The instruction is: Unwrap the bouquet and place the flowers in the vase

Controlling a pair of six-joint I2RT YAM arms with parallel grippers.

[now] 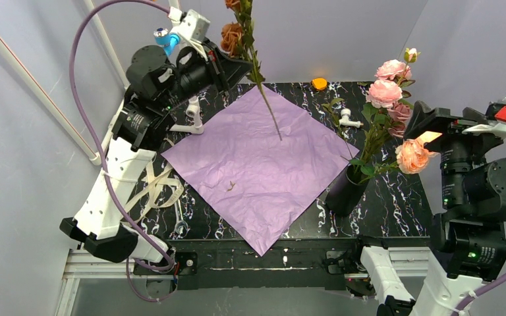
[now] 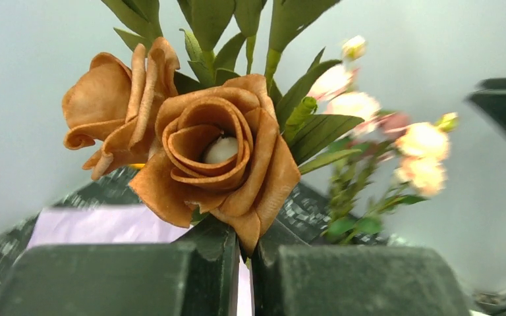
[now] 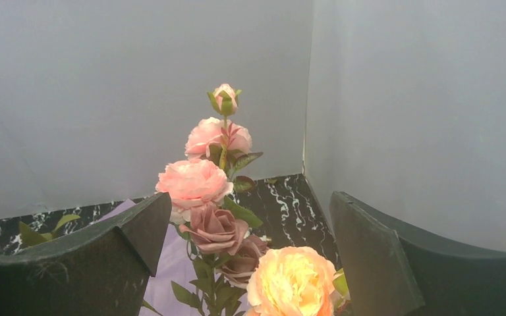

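My left gripper (image 1: 246,64) is raised at the back left, shut on the stem of a rusty brown rose spray (image 1: 232,36). The stem's tip hangs just above the lilac paper (image 1: 257,164), which lies spread flat. In the left wrist view the brown roses (image 2: 217,151) stand just above the shut left gripper (image 2: 245,258). The black vase (image 1: 344,191) stands at the paper's right corner and holds pink flowers (image 1: 385,92). My right gripper (image 1: 423,131) is open beside them, above a peach bloom (image 1: 414,157). The right wrist view shows the pink flowers (image 3: 194,184) and the peach bloom (image 3: 293,280) between the wide jaws of the right gripper (image 3: 250,205).
A beige ribbon (image 1: 151,187) lies loose at the paper's left edge by the left arm's base. Two white pegs (image 1: 194,115) (image 1: 348,119) and a small orange object (image 1: 319,83) sit on the black marble table (image 1: 395,204). Grey walls close in the back and sides.
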